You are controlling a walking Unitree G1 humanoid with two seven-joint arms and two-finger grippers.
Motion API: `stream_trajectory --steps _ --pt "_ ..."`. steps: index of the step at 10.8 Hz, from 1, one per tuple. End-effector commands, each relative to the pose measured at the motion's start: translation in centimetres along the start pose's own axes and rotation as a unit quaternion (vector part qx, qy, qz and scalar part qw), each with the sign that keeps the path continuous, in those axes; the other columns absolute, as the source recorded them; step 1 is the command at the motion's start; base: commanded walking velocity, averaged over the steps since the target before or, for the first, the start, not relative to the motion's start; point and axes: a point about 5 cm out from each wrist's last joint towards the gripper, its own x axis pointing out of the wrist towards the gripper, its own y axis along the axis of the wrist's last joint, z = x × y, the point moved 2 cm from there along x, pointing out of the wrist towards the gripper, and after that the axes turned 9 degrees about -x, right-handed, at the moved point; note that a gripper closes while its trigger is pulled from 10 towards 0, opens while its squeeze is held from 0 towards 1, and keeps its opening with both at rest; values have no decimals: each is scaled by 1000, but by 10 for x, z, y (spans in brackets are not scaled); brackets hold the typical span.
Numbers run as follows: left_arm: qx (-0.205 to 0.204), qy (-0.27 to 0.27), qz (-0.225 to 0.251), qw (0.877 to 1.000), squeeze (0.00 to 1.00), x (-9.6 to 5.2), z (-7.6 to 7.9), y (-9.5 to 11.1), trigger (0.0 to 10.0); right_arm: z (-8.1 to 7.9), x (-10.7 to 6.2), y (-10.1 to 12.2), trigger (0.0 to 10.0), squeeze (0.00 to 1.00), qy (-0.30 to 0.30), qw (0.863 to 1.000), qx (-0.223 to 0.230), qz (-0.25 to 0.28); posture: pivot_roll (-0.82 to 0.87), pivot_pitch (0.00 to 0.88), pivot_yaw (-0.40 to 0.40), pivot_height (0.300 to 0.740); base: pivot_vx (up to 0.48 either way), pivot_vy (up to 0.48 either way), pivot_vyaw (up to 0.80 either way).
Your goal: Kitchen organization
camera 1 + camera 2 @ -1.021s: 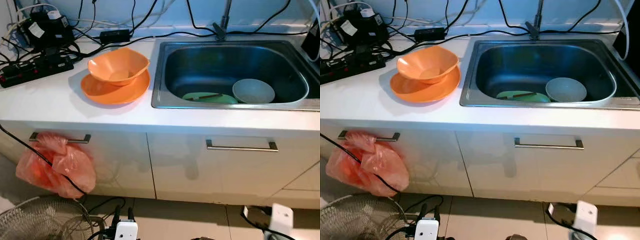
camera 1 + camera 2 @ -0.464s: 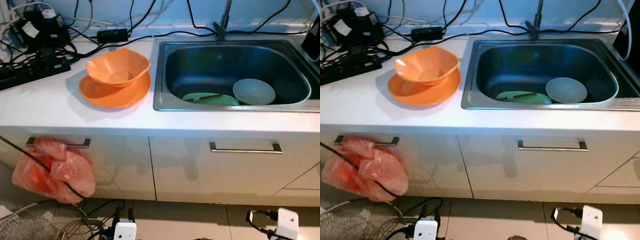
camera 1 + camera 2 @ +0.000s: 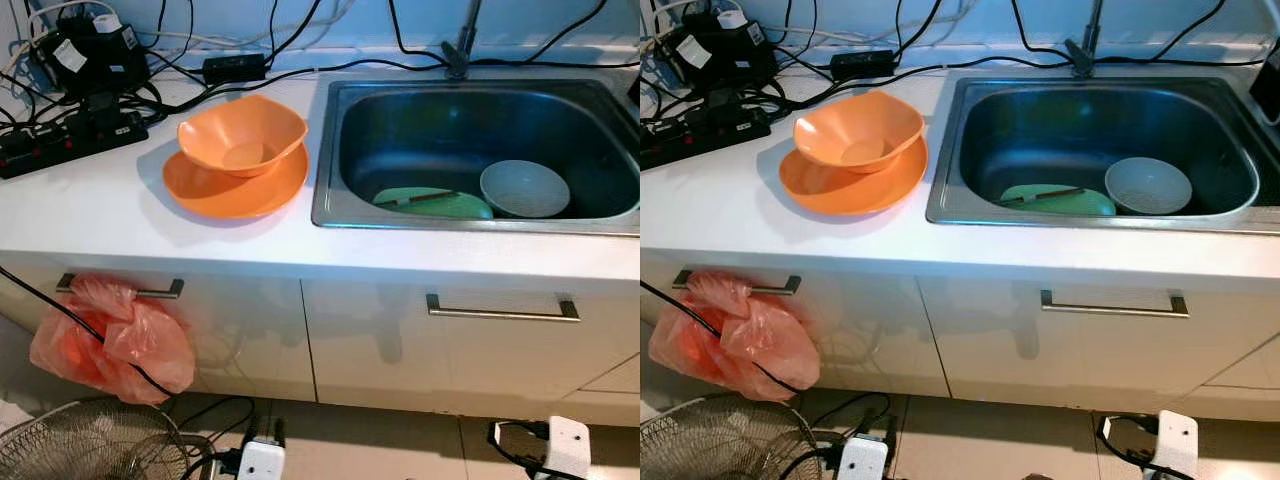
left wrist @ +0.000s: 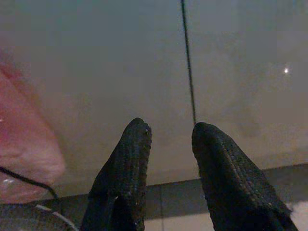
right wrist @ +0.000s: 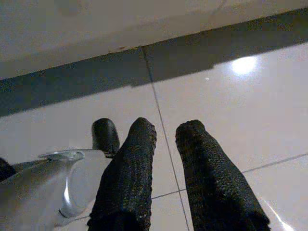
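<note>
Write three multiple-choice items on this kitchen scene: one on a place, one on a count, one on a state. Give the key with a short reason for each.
1. Where is the orange bowl?
A. In the steel sink
B. On the round orange plate
C. On the floor

2. How many dishes lie in the steel sink?
A. Two
B. Four
C. None

3. How is the left end effector?
A. Shut on a bag
B. Shut on a handle
C. Open, holding nothing

Key: 1 B, the bowl rests on the plate on the white counter. 2 A, a flat green plate and a pale grey bowl. 3 C, a gap shows between its fingers.
</note>
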Motion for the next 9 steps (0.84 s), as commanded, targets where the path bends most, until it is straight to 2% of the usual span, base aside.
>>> stream_trajectory --steps 1,4,6,7,8,9 --pt "7 -4 -200 980 0 -62 9 -65 10000 0 0 0 10000 0 7 1000 -5 0 130 166 -30 740 0 0 0" --pt "-17 -34 -221 975 0 -62 13 -68 10000 -2 0 0 10000 0 16 1000 -8 1 134 167 -30 740 0 0 0" --pt "-32 -45 -253 966 0 -63 15 -74 10000 -2 0 0 10000 0 22 1000 -17 0 132 156 -27 740 0 0 0" --pt "-47 -42 -257 964 0 -63 16 -74 10000 -26 3 26 10000 0 57 997 -17 46 135 149 -27 740 0 0 0" --pt "-56 -40 -266 961 0 -63 16 -76 10000 -36 4 39 10000 0 70 996 -19 60 142 140 -29 740 0 0 0" --pt "-66 -41 -271 959 0 -62 16 -76 10000 -39 4 42 10000 0 70 996 -27 55 140 135 -28 740 0 0 0"
